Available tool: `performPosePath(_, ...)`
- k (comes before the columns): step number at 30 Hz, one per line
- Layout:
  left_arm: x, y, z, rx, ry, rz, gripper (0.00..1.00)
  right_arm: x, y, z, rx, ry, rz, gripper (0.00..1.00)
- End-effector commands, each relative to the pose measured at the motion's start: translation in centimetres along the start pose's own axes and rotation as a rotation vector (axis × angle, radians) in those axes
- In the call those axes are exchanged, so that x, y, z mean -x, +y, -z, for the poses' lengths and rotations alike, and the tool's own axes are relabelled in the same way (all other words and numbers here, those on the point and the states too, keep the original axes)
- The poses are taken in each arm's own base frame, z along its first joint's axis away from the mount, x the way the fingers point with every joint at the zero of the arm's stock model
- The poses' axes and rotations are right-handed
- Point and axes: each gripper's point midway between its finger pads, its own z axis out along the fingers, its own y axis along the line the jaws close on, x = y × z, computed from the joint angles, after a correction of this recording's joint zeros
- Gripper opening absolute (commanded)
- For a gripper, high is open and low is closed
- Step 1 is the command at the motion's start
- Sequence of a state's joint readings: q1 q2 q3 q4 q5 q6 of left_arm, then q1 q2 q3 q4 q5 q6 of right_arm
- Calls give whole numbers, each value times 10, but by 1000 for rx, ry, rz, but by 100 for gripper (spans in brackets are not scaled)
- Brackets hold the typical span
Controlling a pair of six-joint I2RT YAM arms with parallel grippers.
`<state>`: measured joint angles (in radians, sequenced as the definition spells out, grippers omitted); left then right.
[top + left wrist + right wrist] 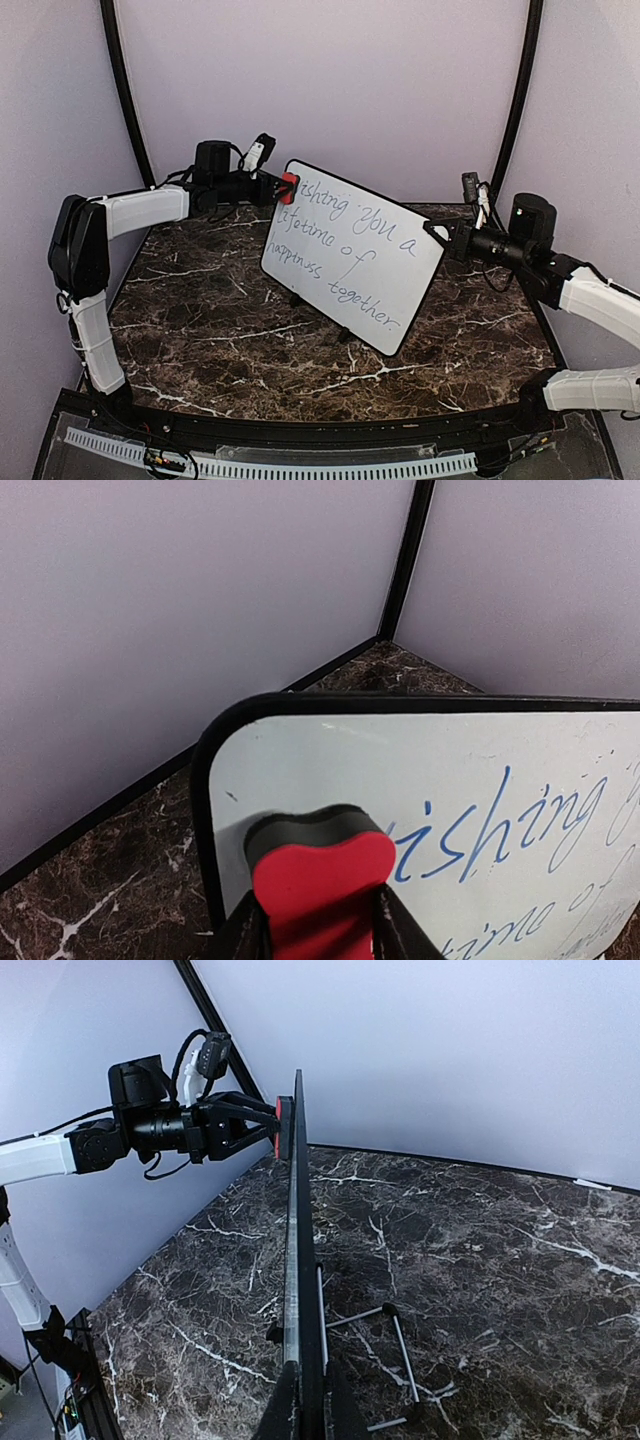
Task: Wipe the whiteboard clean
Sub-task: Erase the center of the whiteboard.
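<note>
The whiteboard [352,255] stands upright on a wire stand in the middle of the marble table, with blue handwriting across its face [500,820]. My left gripper [283,189] is shut on a red eraser [322,880] with a dark felt layer, and the felt is pressed against the board's upper left corner, just left of the word "wishing". The right gripper [437,233] is shut on the board's right edge [300,1260], which the right wrist view shows edge-on running away from the fingers [283,1415]. The eraser [281,1126] shows at the far end of that edge.
A wire easel stand [400,1355] props the board from behind on the dark marble table [200,320]. Lilac walls with black corner posts [125,90] close in the back and sides. A black rail with a white strip [300,465] runs along the near edge.
</note>
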<state>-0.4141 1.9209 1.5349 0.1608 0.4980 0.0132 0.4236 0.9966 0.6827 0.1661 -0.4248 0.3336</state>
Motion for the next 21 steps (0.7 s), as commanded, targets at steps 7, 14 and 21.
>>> performPosePath(7, -25, -3, 0, -10, 43, 75, 35, -11, -3, -4, -19, 50, 73, 0)
performPosePath(14, -20, -12, 1, -63, 9, 59, 34, -12, -3, -3, -21, 49, 74, 0)
performPosePath(21, 20, -20, 4, -107, -80, 2, 34, -16, -1, -5, -9, 55, 70, 0)
